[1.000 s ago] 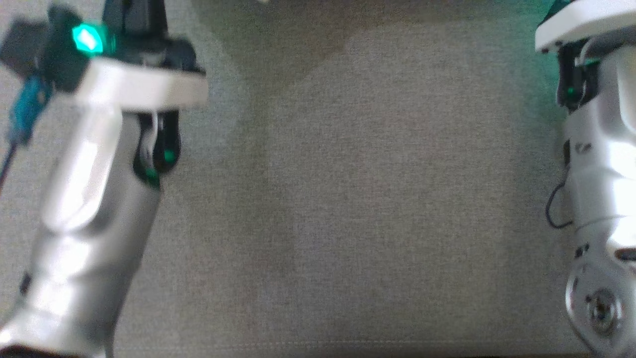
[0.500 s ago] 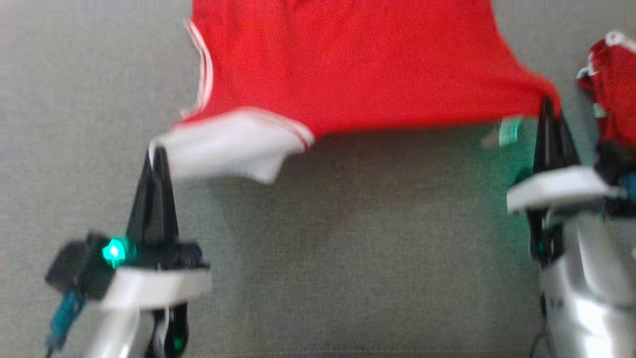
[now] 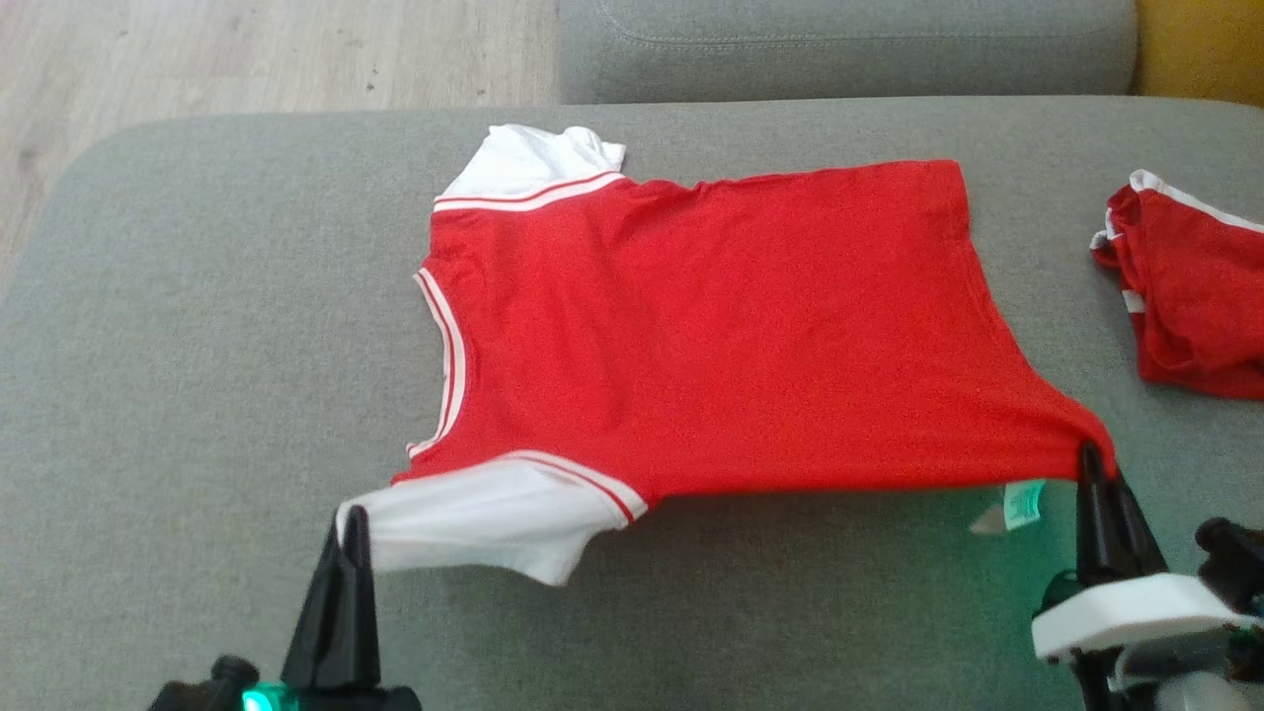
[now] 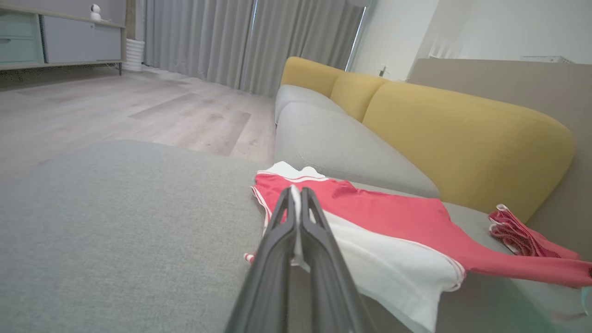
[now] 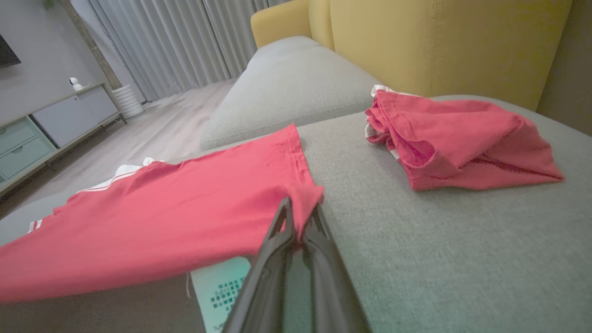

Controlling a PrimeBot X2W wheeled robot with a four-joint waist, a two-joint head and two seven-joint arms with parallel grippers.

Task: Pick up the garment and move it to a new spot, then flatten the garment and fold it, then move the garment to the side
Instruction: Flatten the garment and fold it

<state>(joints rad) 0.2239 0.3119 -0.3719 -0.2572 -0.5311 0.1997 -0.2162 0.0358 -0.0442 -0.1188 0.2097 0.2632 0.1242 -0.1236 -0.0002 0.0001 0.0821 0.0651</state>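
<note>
My L gripper (image 3: 352, 518) is pinched shut on the white sleeve (image 3: 474, 518) at the near-left corner of the garment (image 3: 711, 326), which lies spread on the grey cushion (image 3: 197, 346) just far of both tools, long axis left-right, near edge lifted btw them. My R gripper (image 3: 1091, 459) is clamped on the near-right hem corner, care tag (image 3: 1017, 504) beside it. Further right a second red piece (image 3: 1185, 296) sits apart; I'd keep clear of it.

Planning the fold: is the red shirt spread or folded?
Spread: red shirt lies open, both sleeves out; left gripper and right gripper pinch its near edge.
</note>
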